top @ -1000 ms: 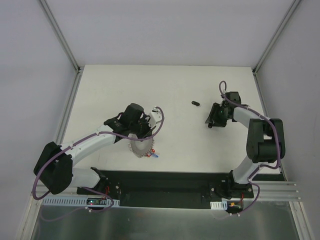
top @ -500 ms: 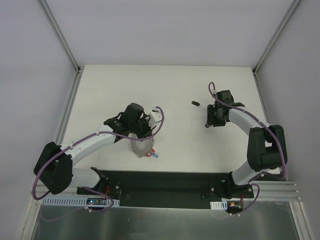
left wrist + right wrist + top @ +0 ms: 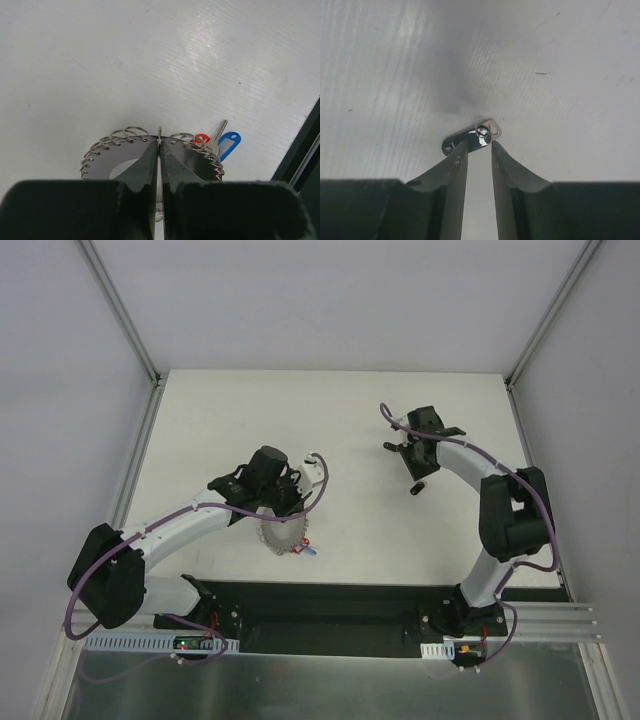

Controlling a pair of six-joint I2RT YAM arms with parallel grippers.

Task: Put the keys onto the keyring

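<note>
left claw [image 3: 159, 146] pinched tight on rim of keyring [image 3: 192, 156], left-centre of table [image 3: 75, 50] | right claw [image 3: 477, 147] narrow, tips flanking black key [image 3: 470, 136] flat on table, well apart from keyring

No lettering can be read anywhere, including the keyring's [image 3: 192, 156] blue tag [image 3: 229, 144].

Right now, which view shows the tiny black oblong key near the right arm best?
Right wrist: the tiny black oblong key lies large and sharp just beyond the fingers. Top external shows only a dark speck; left wrist misses it.
</note>
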